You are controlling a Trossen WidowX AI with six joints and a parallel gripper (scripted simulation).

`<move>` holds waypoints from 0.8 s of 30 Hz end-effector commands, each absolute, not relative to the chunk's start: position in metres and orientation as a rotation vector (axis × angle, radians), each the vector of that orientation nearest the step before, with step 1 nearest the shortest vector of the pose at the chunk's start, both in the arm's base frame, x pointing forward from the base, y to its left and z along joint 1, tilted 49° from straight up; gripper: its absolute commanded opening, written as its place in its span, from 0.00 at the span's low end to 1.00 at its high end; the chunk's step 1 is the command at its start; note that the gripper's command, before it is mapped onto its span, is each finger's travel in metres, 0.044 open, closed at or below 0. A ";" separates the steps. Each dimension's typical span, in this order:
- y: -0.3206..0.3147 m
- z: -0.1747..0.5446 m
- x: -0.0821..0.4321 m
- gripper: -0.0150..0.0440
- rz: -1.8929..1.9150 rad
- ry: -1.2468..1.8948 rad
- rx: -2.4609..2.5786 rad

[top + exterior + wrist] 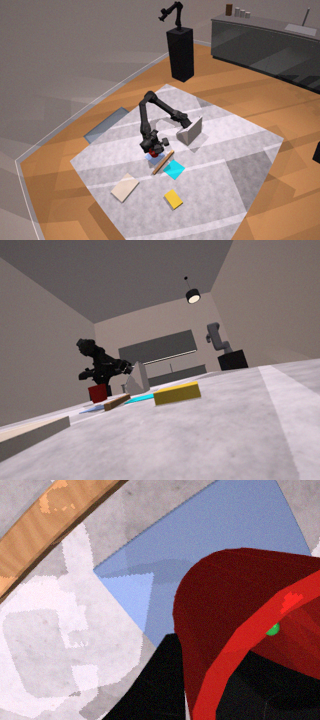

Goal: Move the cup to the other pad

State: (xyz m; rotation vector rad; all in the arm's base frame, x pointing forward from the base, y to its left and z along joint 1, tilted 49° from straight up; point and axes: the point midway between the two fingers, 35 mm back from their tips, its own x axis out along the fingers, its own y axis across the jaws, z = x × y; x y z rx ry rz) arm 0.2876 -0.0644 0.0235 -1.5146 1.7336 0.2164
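Observation:
A red cup [153,154] [98,393] [210,590] is a little above the blue pad [155,162] [90,410] [215,525] and leans somewhat. My gripper [155,149] [101,383] [186,642] is shut on the cup's wall, one finger outside it and the other inside. A green marble [272,629] shows inside the cup in the wrist view; the rest of the inside is out of frame or behind the finger. The cyan pad [174,169] [140,398] lies bare beside the wooden bar.
The wooden bar [163,162] [117,402] [30,535] lies between the two pads. A grey angled panel [193,133] [140,380] stands near the arm's base. A yellow block [173,198] [178,394] and a beige slab [125,187] [38,435] lie farther from the base.

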 end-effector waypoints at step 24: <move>-0.046 0.037 0.285 0.25 0.215 1.727 -1.521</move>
